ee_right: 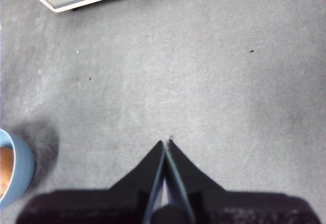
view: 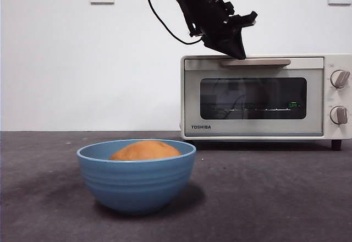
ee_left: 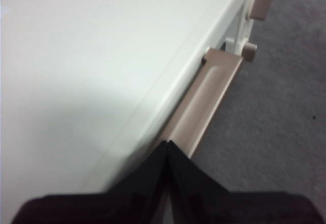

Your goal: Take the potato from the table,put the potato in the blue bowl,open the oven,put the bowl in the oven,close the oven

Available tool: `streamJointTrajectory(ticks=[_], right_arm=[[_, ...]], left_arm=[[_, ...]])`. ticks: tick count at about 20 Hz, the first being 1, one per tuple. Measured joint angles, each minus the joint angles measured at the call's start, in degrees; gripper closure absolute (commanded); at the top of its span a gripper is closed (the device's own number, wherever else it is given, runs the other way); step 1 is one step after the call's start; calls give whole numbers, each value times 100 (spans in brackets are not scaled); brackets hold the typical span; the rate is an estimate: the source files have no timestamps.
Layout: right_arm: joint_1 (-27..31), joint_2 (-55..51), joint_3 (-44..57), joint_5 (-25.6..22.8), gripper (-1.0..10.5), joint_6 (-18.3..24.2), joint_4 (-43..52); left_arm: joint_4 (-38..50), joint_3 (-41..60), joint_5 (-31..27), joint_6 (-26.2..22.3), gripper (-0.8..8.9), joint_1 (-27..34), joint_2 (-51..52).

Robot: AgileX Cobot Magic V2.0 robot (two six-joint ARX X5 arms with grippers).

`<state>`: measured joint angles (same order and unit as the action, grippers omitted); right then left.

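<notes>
The potato (view: pixel 146 150) lies inside the blue bowl (view: pixel 136 181), its orange-brown top showing just above the rim. The bowl stands upright on the table (view: pixel 275 198), in front of the oven (view: pixel 264 96) and offset toward the side away from the knobs, well apart from the oven. The oven door is closed, and its beige bar handle (view: pixel 256 62) runs along the top edge of the door. The left gripper (ee_left: pixel 168 143) is positioned at the top front edge of the oven, its tip directly at the handle near the end away from the knobs; its two black jaws are pressed together with nothing between them. The right gripper (ee_right: pixel 166 142) hangs above bare table to the right of the bowl, its jaws likewise pressed together and holding nothing.
</notes>
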<state>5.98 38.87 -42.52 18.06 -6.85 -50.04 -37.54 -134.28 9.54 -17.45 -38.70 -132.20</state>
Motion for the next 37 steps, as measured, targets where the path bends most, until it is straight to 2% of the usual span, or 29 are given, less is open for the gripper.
streamJointTrajectory(ticks=[4,6,11,13,15,21,28,33,37], right_arm=[[0,0,0,155,954,-61,-9],[2,0,0,437,947,-203,-94],[0,-52,-4,1484,947,-522,-131],[0,-129,-68,1646,948,-640,-203],[0,-229,-232,1613,948,-717,-398],[0,-413,-1228,1051,948,-748,-1344],[0,-420,-3222,669,948,-505,-2734],[0,-426,-4343,595,948,-490,-2745],[0,-431,-4697,573,948,-492,-2745]], left_arm=[[-280,-33,42,138,819,-37,35],[-393,-37,42,210,819,-68,52],[-616,-39,59,448,819,-168,68],[-778,-42,92,566,819,-229,76],[-992,-42,149,680,819,-291,83],[-1449,7,173,964,819,-501,42],[-1471,55,125,1187,819,-675,-17],[-1342,317,109,1379,819,-809,-33],[-1340,892,136,1478,819,-907,-70]])
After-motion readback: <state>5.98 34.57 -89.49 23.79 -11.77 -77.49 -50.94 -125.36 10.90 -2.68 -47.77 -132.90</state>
